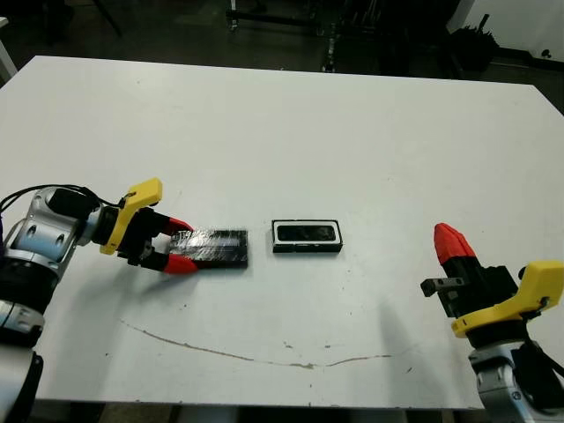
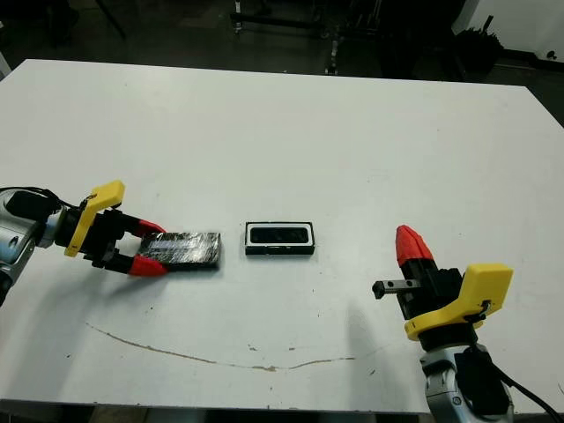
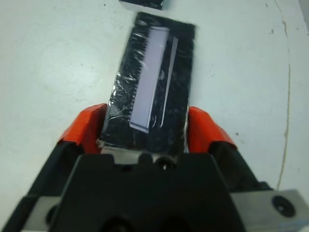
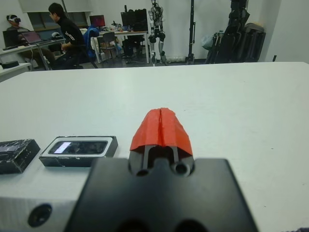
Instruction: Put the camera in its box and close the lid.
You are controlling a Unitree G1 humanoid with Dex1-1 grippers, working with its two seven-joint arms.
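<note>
The lid (image 1: 214, 248) lies flat on the table (image 1: 291, 132), its near end pinched by the left gripper (image 1: 177, 243); the box (image 1: 306, 236) sits just beside; the right gripper (image 1: 449, 241), pressed together, hovers well apart.

A white table (image 1: 291, 132) fills most of the head views, with a thin curved scratch (image 1: 256, 357) near its front edge. Beyond it lies a dark floor with black stands. Far off, a seated person (image 4: 67, 36) works at desks, beside what may be a standing humanoid robot (image 4: 155, 29).
</note>
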